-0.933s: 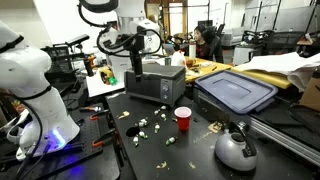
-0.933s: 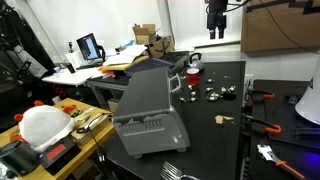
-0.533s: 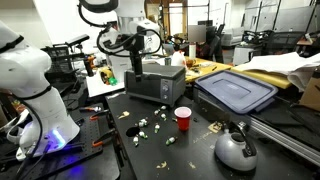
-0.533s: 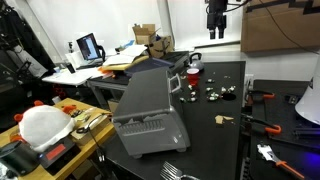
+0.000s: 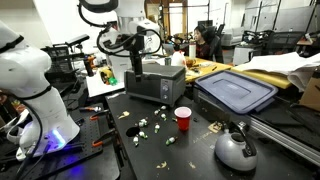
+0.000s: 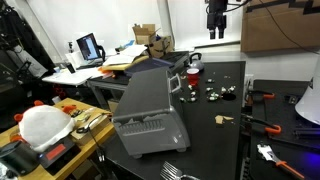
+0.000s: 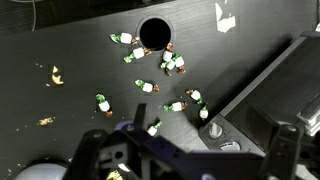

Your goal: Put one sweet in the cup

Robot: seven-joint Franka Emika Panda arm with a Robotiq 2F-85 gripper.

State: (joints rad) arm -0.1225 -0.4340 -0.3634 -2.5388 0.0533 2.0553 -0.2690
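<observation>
Nearest the wrist camera, the gripper (image 7: 186,158) hangs high over the black table (image 7: 70,100) with its fingers spread wide and nothing between them: an empty, open hand. Below it lie the sweets (image 7: 146,87), small green-and-white wrapped pieces scattered loosely, some alone and some lying against a neighbour. Just past them is a hole in the tabletop (image 7: 154,35), seen from straight above as a dark round mouth, with a couple of sweets just beside its rim. In an exterior view the cup (image 5: 183,118) shows red, between the scatter and the grey kettle (image 5: 236,148). Beyond the scatter sits a grey box (image 5: 155,82). No sweet is picked yet, so the whole task lies ahead. The likeliest slip, as I judge it, is closing on a touching pair and carrying two where one is asked. The pieces also lie flat, so fingertips that stop short may skid one away, while fingers that go too deep press into the table. The cup looks light – a brush from a finger near its rim, or a sweet let go off-centre, could tip it or miss the mouth.
</observation>
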